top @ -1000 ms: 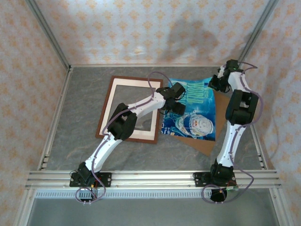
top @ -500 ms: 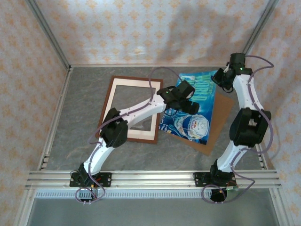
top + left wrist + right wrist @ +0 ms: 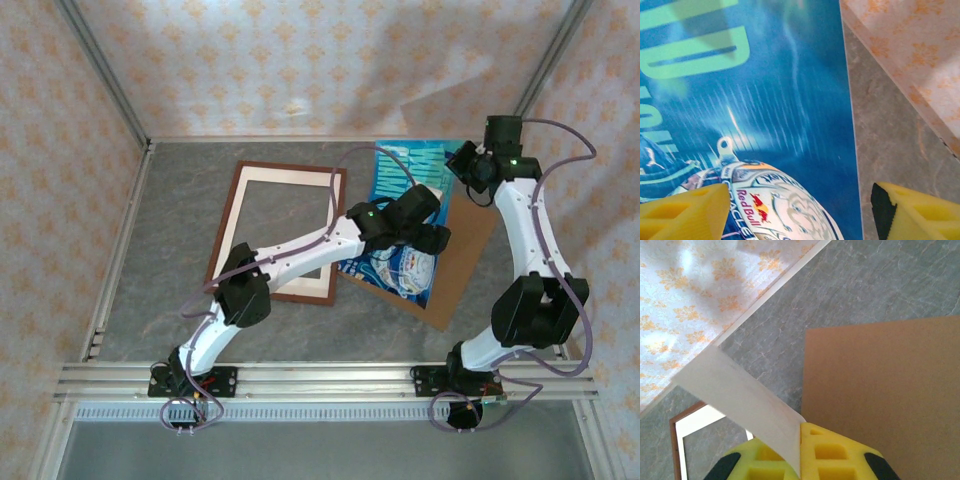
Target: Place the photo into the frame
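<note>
Arms: white shells — black joints
Bases: black
Cables: purple, looping
Left gripper: yellow foam pads

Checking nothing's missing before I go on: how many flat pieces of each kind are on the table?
Wooden frame: 1
Cream mat: 1
Photo: 1
Cardboard backing board: 1
Total: 4

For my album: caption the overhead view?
The right gripper pinches the photo by a corner; the open left gripper hovers over it.
</note>
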`<state>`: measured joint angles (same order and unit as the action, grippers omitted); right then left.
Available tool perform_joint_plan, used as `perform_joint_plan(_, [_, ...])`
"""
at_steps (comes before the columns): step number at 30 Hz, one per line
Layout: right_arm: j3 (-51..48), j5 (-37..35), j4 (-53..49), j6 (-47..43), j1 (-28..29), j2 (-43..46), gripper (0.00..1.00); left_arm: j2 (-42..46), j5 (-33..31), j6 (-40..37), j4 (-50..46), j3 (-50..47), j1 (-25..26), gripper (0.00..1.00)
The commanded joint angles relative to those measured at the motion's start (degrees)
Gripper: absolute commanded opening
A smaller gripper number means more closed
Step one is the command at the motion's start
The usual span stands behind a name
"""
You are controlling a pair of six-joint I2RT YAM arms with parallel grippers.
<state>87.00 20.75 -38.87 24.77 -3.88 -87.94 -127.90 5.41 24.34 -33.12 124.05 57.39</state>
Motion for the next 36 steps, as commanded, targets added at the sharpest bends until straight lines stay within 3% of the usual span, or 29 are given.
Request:
perform_joint_plan(1, [-1.0, -1.1, 1.8, 2.4, 0.5, 1.5, 0.06, -2.5, -4.3, -0.7, 0.7, 3.1, 0.9, 0.72])
perform_joint_plan(7, [-1.4, -1.2, 2.2, 3.1, 0.9, 1.7, 0.06, -6.0, -5.3, -1.0, 0.2, 6.4, 2.0, 0.71])
perform_joint_plan(10, [-1.7, -1.2, 2.3, 3.1, 1.0, 1.7, 0.06, -6.5, -7.2, -1.2, 0.7, 6.4, 2.2, 0.65])
perform_joint_plan(24, [-0.1, -2.0, 1.7, 1.4, 1.0, 1.4, 0.10, -5.1, -3.7, -0.5, 2.6, 5.5, 2.1, 0.05])
perform_joint_plan(27, [2.1, -1.4, 1.0, 0.8, 1.0, 1.9, 0.23, -2.2, -2.0, -0.2, 3.8, 3.2, 1.9, 0.00])
perform_joint_plan(32, [8.4, -0.4, 0.8, 0.9, 0.5, 4.6, 0.66, 5.0, 4.6, -0.2, 5.6, -2.6, 0.3, 0.00])
perform_joint_plan(36, [14.5, 0.0, 2.1, 2.0, -0.1, 7.4, 0.79, 11.7, 17.0, 1.1, 5.8, -7.4, -3.3, 0.00])
